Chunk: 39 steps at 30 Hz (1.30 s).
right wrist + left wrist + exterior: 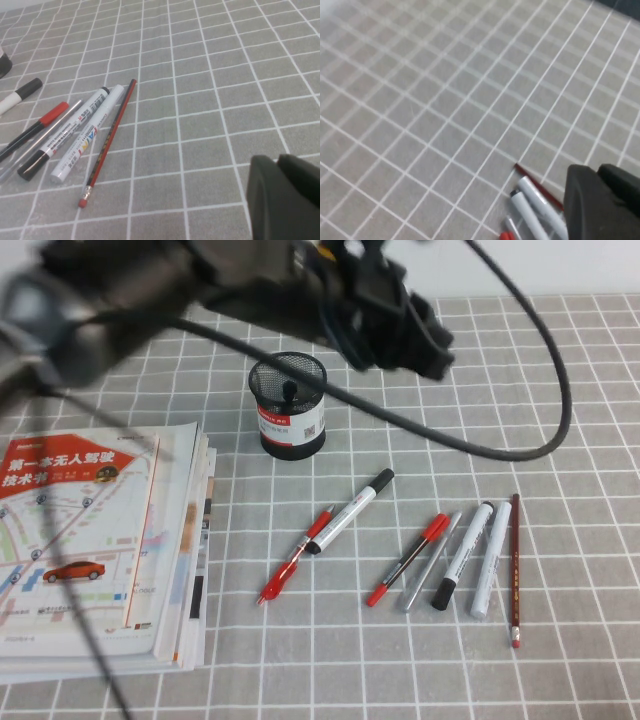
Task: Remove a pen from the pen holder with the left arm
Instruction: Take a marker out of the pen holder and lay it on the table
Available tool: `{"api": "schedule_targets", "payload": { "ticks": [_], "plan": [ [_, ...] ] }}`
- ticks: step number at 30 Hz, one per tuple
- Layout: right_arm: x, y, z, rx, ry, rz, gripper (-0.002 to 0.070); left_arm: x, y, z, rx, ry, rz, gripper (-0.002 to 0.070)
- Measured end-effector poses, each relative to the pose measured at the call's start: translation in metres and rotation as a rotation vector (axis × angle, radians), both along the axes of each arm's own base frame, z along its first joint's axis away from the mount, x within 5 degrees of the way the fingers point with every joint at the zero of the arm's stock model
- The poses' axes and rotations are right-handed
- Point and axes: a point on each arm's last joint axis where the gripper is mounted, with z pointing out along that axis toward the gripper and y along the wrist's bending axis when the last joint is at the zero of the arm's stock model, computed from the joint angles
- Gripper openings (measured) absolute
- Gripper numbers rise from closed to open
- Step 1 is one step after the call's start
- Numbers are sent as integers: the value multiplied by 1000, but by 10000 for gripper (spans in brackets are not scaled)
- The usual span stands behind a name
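So the left gripper point(415, 340) is up in the air over the far part of the table, just right of the pen holder point(288, 410) and higher than its rim. It's blurred from the high camera, but the pincer is closed down narrow, and I can't make out anything pinched in it. The left arm point(150, 285) stretches in from the far left corner, with a black cable point(560, 390) looping off to the right.

The pen holder is a black mesh cup with a red and white label, standing upright on the grey checked cloth point(590, 660). One dark pen point(289, 390) sits inside it, its end just showing below the rim.

Nearer the camera, a bunch of writing stuff lies loose on the cloth: a red pen point(293, 558) touching a black-capped marker point(350, 512), then further right another red pen point(408, 560), a silver pen point(432, 562), a white marker with a black cap point(462, 555), a plain white marker point(491, 558) and a red pencil point(515, 570).

A stack of magazines point(100, 540) sits at the left edge.

The right gripper point(285, 200) hangs low over the cloth, to the right of the pencil. Whether its pincer is wide or narrow, can't tell.
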Motion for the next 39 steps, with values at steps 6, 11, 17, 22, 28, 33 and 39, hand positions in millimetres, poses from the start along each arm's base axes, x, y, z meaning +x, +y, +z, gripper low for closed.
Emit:
{"api": "schedule_targets", "payload": {
  "ticks": [6,11,17,22,28,33,39],
  "plan": [
    [0,0,0,0,0,0,-13,-59,47,34,-65,-70,54,1],
    [0,0,0,0,0,0,-13,-103,92,8,-132,-99,204,0],
    [0,0,0,0,0,0,-13,-161,146,-23,-244,-161,342,0],
    [0,0,0,0,0,0,-13,-201,181,-35,-401,-192,420,0],
    [0,0,0,0,0,0,-13,-221,206,-42,-548,-299,507,0],
    [0,0,0,0,0,0,-13,-224,216,-61,-574,-338,570,0],
    [0,0,0,0,0,0,-13,-227,231,-118,-513,-295,689,0]
  ]
}}
